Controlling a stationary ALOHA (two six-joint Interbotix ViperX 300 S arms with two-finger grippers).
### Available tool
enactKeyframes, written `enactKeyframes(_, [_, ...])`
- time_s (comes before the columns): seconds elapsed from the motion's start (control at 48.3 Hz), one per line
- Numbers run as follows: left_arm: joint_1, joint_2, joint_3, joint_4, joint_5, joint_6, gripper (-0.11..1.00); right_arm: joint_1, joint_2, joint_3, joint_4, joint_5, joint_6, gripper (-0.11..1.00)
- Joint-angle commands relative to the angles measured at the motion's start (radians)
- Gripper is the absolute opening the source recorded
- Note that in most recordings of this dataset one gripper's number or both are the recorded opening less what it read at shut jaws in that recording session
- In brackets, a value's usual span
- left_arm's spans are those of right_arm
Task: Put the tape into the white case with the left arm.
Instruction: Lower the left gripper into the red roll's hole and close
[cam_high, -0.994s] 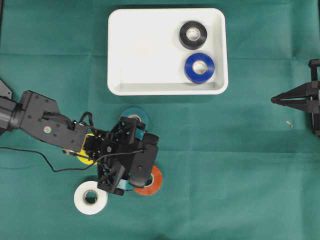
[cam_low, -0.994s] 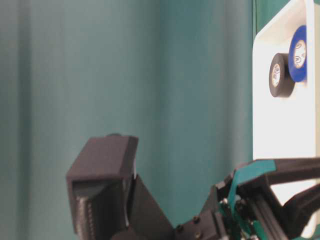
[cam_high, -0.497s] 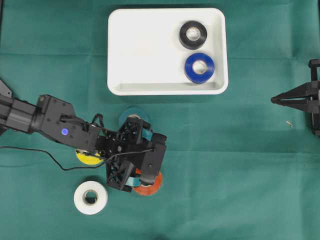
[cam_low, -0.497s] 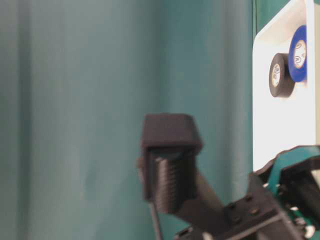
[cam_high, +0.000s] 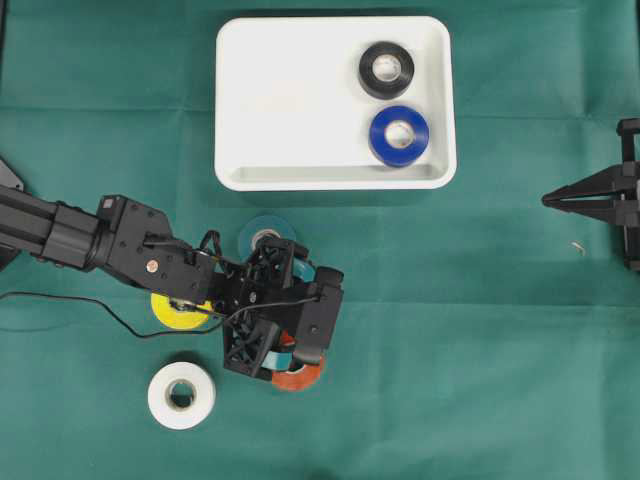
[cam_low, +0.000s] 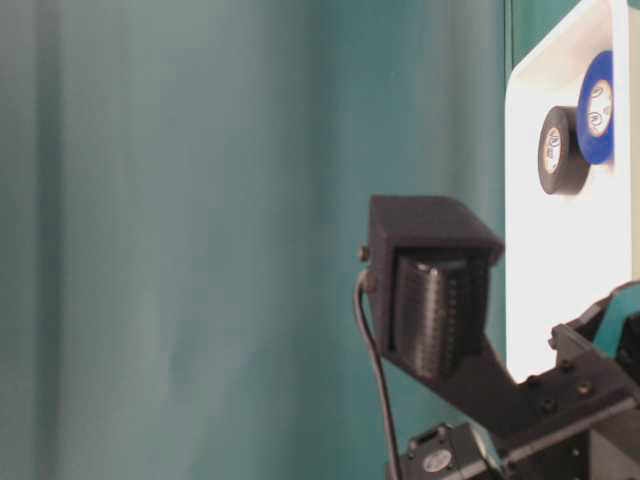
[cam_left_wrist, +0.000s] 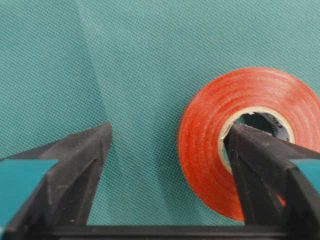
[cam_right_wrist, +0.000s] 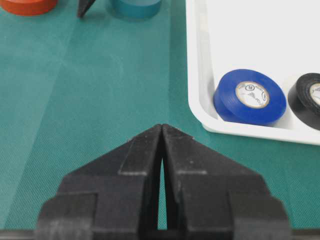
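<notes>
The left arm (cam_high: 110, 240) reaches low across the green bench (cam_high: 480, 330) so that its jaws straddle one wall of the red tape (cam_left_wrist: 235, 135), which lies flat on the cloth below the white case (cam_high: 290, 110): in the left wrist view one finger sits inside the roll's core and the other stands well clear on the outer side, so the left gripper (cam_left_wrist: 170, 145) is open around the ring and not yet pinching it. That placement looks like a setup for a wall grip, the easiest hold on a flat roll. The case already holds a black tape (cam_high: 387, 69) and a blue tape (cam_high: 399, 135) near its right side, leaving most of its floor free. The overhead view shows the other loose rolls: a teal tape (cam_high: 262, 230) just above the wrist, a yellow tape (cam_high: 172, 312) partly under the arm, and a white tape (cam_high: 181, 396) apart to the lower left. There the red roll is mostly hidden under the gripper, whereas the wrist view shows the finger in the core. The right gripper (cam_right_wrist: 162, 135) rests at the bench's right edge with its jaws closed and empty, as its own camera shows
</notes>
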Motion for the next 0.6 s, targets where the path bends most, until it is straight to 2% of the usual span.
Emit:
enactKeyframes(0.0, [0.008, -0.017, -0.018, 0.002, -0.006, 0.002, 0.82, 0.0, 0.011, -0.009, -0.002, -0.011, 0.0, -0.09])
enactKeyframes(0.083, [0.008, -0.02, -0.018, 0.002, -0.006, 0.005, 0.64, -0.002, 0.009, -0.011, -0.002, -0.011, 0.0, -0.09])
enactKeyframes(0.186, [0.008, -0.026, -0.018, 0.003, -0.006, 0.006, 0.34, 0.0, 0.009, -0.011, -0.002, -0.011, 0.0, -0.09])
enactKeyframes(0.228, [0.008, -0.029, -0.017, 0.003, -0.006, 0.006, 0.26, 0.0, 0.011, -0.011, -0.002, -0.011, 0.0, -0.09])
enactKeyframes(0.58, [0.002, -0.048, -0.021, 0.003, -0.002, 0.005, 0.26, 0.0, 0.009, -0.009, -0.002, -0.011, 0.002, -0.09])
